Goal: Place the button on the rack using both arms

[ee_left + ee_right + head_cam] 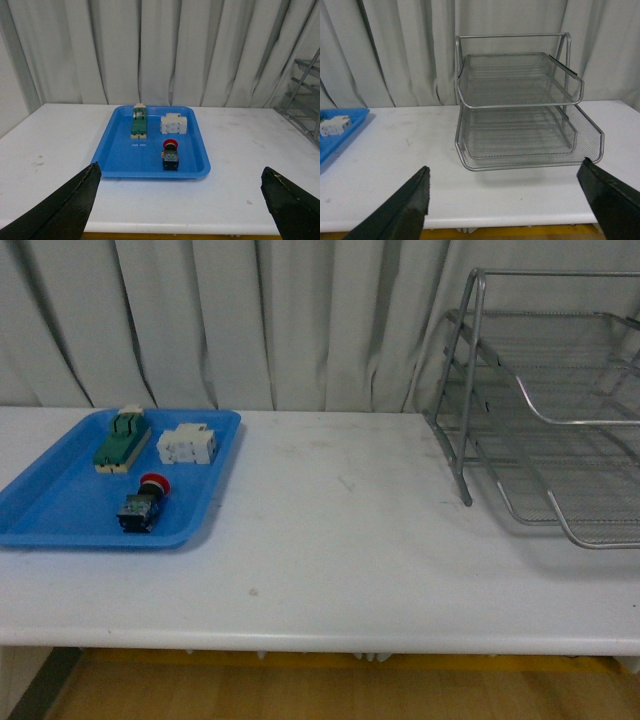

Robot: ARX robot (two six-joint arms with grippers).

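The button point(143, 504), red cap on a dark blocky body, lies on its side in the blue tray point(60, 510) at the table's left. The left wrist view shows the button point(170, 154) well beyond my left gripper point(182, 200), which is open and empty near the table's front edge. The silver mesh rack point(540, 420) stands at the table's right. In the right wrist view the rack point(520, 112) faces my right gripper point(505, 200), also open and empty, held back from it. Neither arm shows in the front view.
A green-and-cream switch point(122, 439) and a white block point(187, 446) lie in the blue tray behind the button. The white table point(330, 540) spans tray and rack. Grey curtains hang behind.
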